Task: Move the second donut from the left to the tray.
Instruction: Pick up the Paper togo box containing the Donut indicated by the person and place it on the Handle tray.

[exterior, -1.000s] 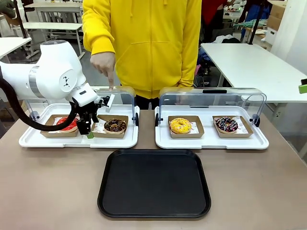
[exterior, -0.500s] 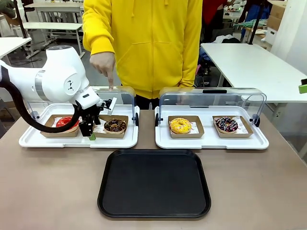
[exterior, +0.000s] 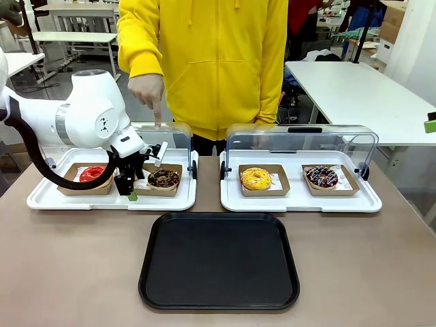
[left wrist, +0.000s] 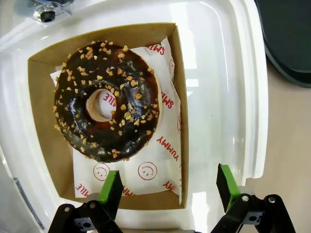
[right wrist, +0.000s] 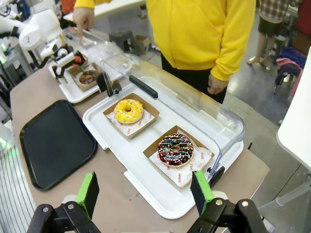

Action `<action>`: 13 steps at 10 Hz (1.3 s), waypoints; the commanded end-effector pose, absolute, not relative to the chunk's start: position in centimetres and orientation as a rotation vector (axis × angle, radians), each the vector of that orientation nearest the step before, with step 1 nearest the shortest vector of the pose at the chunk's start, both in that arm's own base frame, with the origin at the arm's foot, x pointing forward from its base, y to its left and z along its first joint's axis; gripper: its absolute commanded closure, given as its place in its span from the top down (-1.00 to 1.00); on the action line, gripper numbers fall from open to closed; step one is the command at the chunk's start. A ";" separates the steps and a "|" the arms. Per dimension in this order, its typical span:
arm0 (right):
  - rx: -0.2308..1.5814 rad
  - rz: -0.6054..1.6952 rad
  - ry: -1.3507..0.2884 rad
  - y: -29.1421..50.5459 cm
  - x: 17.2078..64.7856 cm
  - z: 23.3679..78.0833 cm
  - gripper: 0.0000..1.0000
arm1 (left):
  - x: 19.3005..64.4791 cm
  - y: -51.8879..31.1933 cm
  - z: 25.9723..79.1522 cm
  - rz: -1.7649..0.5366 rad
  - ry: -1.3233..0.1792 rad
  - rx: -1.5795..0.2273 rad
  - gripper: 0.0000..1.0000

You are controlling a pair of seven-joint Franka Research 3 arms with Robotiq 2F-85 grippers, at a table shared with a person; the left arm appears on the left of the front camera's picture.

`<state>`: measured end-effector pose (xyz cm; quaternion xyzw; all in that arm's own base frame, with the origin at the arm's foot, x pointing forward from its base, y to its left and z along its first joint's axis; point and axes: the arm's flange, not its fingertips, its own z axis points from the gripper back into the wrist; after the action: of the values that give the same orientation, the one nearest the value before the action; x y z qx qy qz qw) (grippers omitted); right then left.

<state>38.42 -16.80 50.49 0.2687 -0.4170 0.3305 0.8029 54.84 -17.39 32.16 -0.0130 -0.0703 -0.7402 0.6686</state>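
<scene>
Second donut from the left (left wrist: 107,99) sits in its holder, not gripped yet; left tool (left wrist: 169,180) hangs over it, fingers apart. You have pick + move to tray (exterior: 218,262) left.

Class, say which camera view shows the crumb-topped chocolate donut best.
Left wrist view: the donut appears large from above, crumbs distinct. Front view shows the donut small; right wrist view, the donut tiny, distant.
</scene>
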 end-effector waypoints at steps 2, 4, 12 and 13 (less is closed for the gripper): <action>0.577 0.725 -0.930 -16.8 38.7 50.5 1.00 | 55.4 -17.6 32.0 -1.670 -0.143 -0.009 -0.19; 0.577 0.725 -0.930 -16.8 38.7 50.5 1.00 | 55.3 -17.6 32.1 -1.669 -0.127 -0.020 -1.00; 0.577 0.725 -0.930 -16.8 38.7 50.5 1.00 | 54.9 -17.7 32.2 -1.648 -0.081 -0.027 -1.00; 0.577 0.725 -0.930 -16.8 38.7 50.5 1.00 | 55.7 -17.3 31.7 -1.625 -0.065 -0.066 -1.00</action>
<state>38.41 -16.81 50.49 0.2686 -0.4171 0.3306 0.8029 55.07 -17.43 31.98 -0.0192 -0.0440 -0.7339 0.6775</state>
